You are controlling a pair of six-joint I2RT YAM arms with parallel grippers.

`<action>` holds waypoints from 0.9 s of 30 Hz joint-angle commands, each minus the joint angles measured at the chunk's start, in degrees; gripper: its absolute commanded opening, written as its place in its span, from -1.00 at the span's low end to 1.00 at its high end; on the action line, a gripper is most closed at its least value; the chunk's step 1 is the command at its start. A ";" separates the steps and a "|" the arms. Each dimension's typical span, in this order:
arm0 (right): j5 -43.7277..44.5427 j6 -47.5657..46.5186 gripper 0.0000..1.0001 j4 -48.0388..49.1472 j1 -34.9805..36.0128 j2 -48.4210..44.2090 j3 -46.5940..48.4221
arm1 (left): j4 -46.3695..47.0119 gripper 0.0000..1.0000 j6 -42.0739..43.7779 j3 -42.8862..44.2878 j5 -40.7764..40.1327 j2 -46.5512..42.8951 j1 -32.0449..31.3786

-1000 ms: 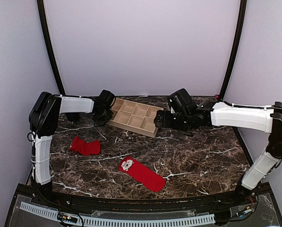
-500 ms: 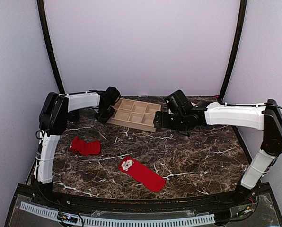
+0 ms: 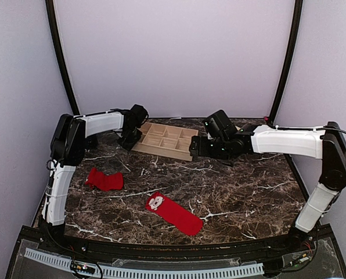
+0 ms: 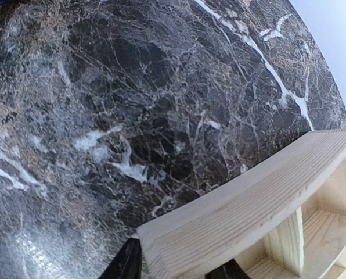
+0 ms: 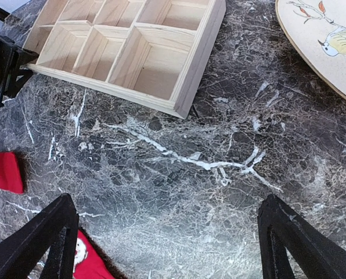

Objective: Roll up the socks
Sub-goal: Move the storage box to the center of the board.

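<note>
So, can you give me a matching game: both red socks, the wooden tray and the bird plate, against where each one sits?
Things:
1. bright red fabric sock with a white patch
2. plain bright red fabric sock
3. pale wooden compartment tray
4. cream plate with a painted bird

Places:
A. far middle of the dark marble table
B. left side, bunched up
C. right of the tray, seen only by the right wrist camera
D. front middle, stretched out flat

Pairs: 1-D, 2-B, 3-A, 4-C
</note>
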 commanded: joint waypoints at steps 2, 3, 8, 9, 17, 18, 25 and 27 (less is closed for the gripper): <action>0.94 -0.62 0.99 2.15 -0.27 0.32 -0.56 | 2.04 -0.13 0.31 2.32 3.34 -0.44 -0.16; 0.88 -0.60 0.99 2.09 -0.30 0.32 -0.48 | 2.19 -0.10 0.78 2.62 3.49 -0.36 -0.23; 0.95 -0.49 0.99 2.21 -0.29 -0.06 -0.55 | 1.90 -0.01 2.45 4.43 3.96 -1.04 -0.67; 0.95 -0.51 0.99 2.26 -0.26 -0.11 -0.63 | 2.33 0.00 3.10 4.36 4.09 -1.38 -0.82; 2.51 -2.15 0.99 2.54 -0.16 -0.24 -2.33 | 5.39 0.21 7.85 0.12 4.70 -6.39 -3.06; 2.57 -2.42 0.99 2.57 -0.06 -0.28 -2.53 | 6.25 0.22 8.38 -1.16 4.51 -7.33 -3.42; 5.96 -4.65 0.99 1.49 2.63 -1.65 -4.22 | 13.20 0.23 14.18 -10.71 1.01 -16.90 -6.82; 7.25 -4.57 1.00 0.71 4.11 -2.37 -5.24 | 15.68 0.22 17.71 -14.12 -1.11 -20.45 -8.20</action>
